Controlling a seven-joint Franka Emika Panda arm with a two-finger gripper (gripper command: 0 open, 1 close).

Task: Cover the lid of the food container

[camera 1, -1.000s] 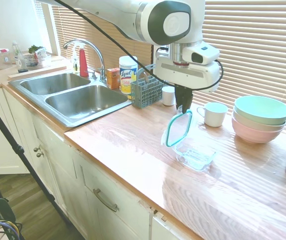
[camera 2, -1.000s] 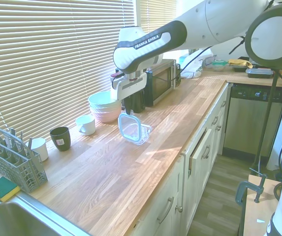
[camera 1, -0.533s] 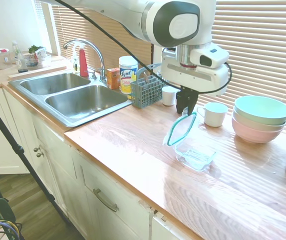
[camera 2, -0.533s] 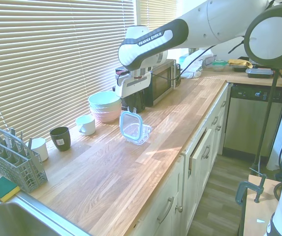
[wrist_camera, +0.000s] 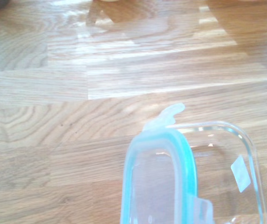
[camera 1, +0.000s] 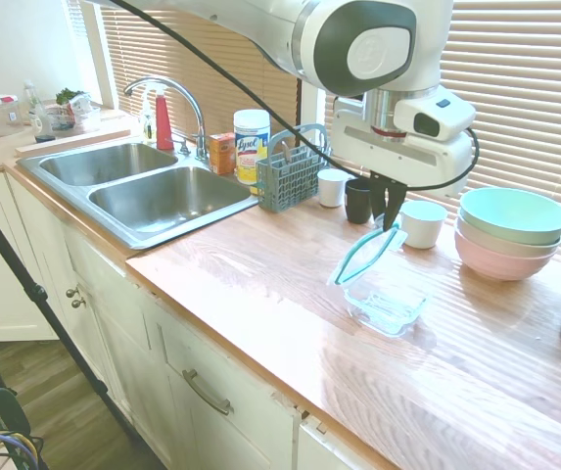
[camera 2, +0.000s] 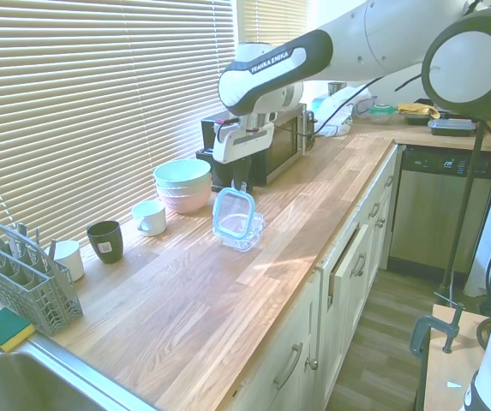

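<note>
The lid [camera 1: 365,257] hangs tilted over the food container [camera 1: 386,305], its top edge clamped in the end effector [camera 1: 386,221].

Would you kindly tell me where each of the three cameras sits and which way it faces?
First exterior view: in front of the counter near the sink, facing the blinds; arm enters from upper left, pincer holding the lid tilted over the food container.
Second exterior view: above the sink end, looking along the counter toward the microwave; arm enters from the right.
Wrist view: looks down on the wood, lid and container; no robot parts visible.
Shared: all three show lid and container.
</note>
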